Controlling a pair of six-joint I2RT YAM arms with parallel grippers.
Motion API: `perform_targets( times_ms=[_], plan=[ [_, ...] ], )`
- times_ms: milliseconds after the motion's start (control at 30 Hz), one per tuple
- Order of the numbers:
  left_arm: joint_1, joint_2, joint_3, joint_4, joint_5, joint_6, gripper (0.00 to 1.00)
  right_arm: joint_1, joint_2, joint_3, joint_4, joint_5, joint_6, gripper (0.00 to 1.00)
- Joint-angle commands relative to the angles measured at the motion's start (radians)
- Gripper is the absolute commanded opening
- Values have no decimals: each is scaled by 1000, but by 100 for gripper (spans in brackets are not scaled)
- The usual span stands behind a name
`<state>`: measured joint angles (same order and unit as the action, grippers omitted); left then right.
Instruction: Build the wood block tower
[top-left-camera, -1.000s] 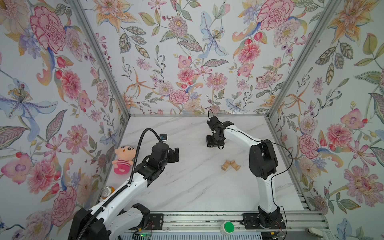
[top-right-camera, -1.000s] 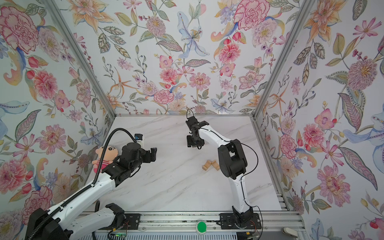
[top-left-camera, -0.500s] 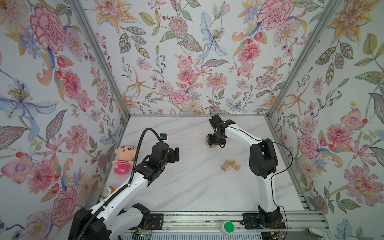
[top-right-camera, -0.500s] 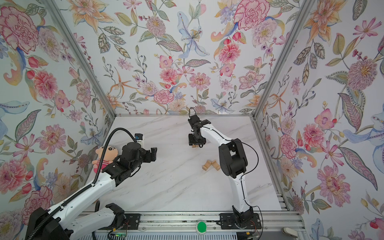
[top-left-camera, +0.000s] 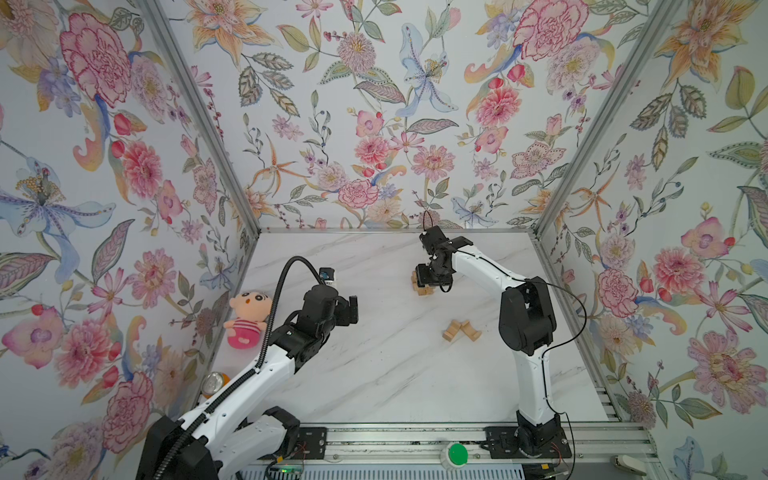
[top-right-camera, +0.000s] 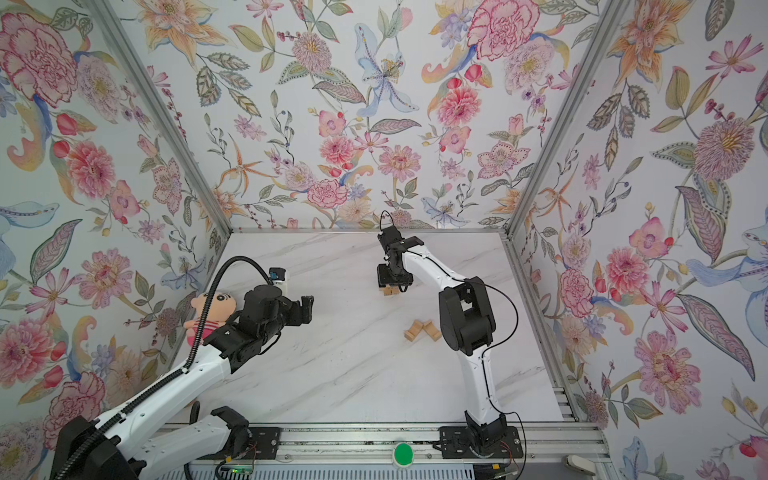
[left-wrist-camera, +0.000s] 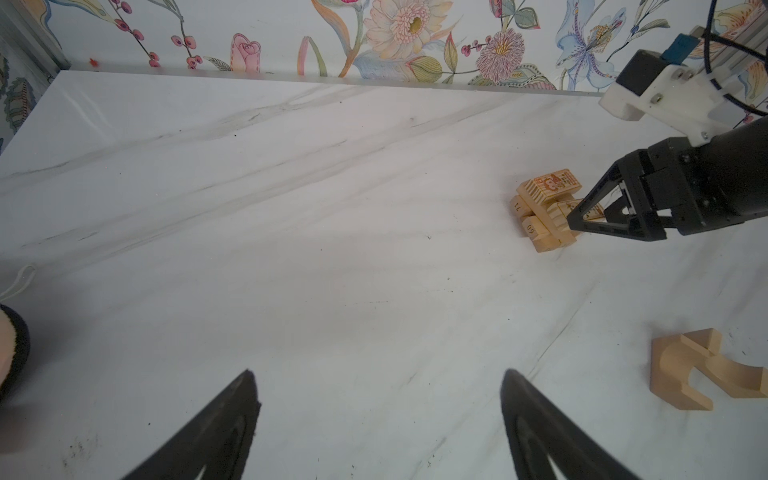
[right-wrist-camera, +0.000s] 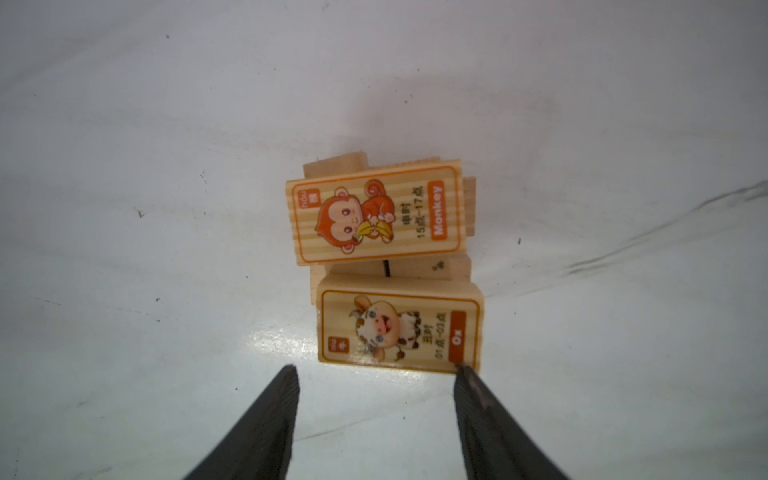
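Lifting straight up looks the best way for the right gripper to leave the tower. Its jaws stand apart and hold nothing, yet one fingertip seems to touch the corner of the Ox block, so a sideways drag could skew it beside the Monkey block. The tower sits toward the back of the table, with two loose blocks well apart from it, nearer the front. The left gripper hovers spread and empty. The marble top is smooth and glossy, so blocks may slide; floral walls close three sides.
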<state>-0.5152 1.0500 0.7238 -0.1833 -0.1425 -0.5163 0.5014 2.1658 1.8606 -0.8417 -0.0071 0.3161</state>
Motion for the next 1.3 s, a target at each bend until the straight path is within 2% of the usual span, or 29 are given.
perform_targets(
  times_ms=[0,133,300,433,733,1267],
  plan=[
    [14,-18,39,-24,-20,-12,92,5,-36,8,-17,31,-20,66],
    [14,-21,37,-19,-14,-14,92,7,-28,20,-34,58,-30,83],
    [14,-38,28,-19,-14,-15,92,19,4,66,-65,84,-36,89],
    [13,-48,25,-24,-22,-9,92,17,33,100,-76,86,-39,89],
    [14,-54,16,-23,-31,-3,92,12,113,198,-128,88,-36,80],
    [16,-42,10,-13,-34,10,92,4,128,196,-140,99,-14,79]
  ],
)
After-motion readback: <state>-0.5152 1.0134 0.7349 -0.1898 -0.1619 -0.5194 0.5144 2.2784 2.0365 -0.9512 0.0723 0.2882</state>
